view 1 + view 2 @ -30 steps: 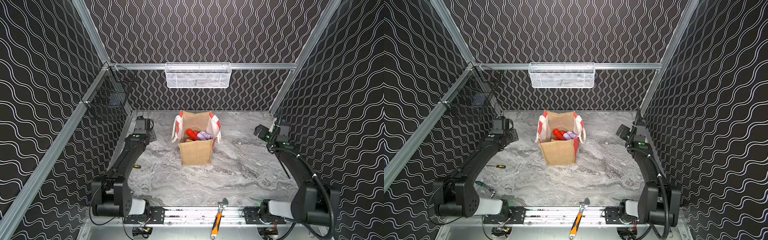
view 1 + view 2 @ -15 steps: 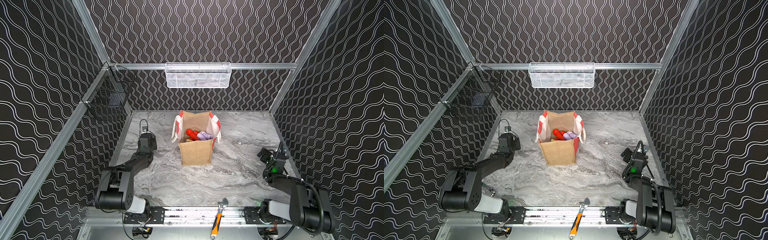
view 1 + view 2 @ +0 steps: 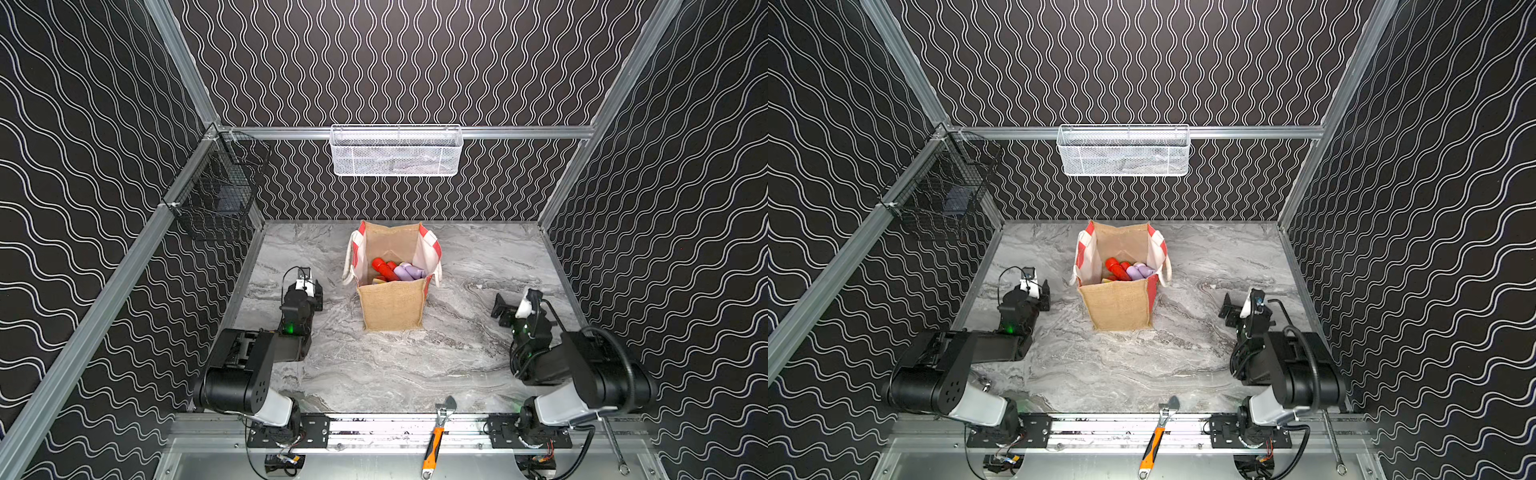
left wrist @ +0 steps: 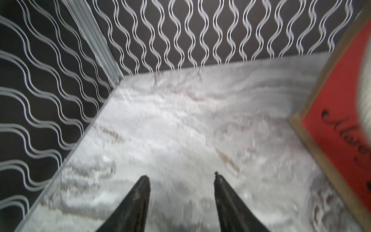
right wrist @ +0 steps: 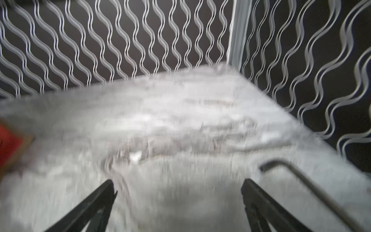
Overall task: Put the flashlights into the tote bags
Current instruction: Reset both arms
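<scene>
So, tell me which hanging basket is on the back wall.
The white mesh basket, hooked on the back rail. The black wire basket hangs from the side rail on the robot's left instead.

This is a robotics lab test cell, not a lived-in room. Black wall panels [image 3: 415, 62] printed with white wavy lines close in the left, far and right sides, held by bare aluminium framing [image 3: 519, 132]. A marble-look table [image 3: 415, 365] forms its floor. A black left arm [image 3: 245, 374] and right arm [image 3: 598, 374] are bolted to a metal rail [image 3: 395, 428] along the near edge. A white mesh basket [image 3: 395, 160] hangs on the far frame and a black wire basket [image 3: 216, 195] on the left. An orange-handled wrench [image 3: 432, 444] lies on the near rail.
</scene>
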Robot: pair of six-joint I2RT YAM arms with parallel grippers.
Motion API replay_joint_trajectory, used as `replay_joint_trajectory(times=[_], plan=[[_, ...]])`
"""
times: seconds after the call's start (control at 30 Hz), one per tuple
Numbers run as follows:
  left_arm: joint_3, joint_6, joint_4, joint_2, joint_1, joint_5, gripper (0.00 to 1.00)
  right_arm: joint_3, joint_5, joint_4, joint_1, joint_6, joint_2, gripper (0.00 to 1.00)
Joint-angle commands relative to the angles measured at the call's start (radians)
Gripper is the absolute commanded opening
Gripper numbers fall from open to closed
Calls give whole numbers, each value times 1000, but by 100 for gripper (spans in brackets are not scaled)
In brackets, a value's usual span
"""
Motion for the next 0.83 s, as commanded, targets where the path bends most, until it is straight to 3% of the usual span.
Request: replay_joint_trajectory(times=[0.0,0.8], plan=[[10,13,32,-2,6,28,97,68,114,-25,11,-38,50,100],[11,13,40,1,15,45,99,67,119,-50,11,-27,37,100]])
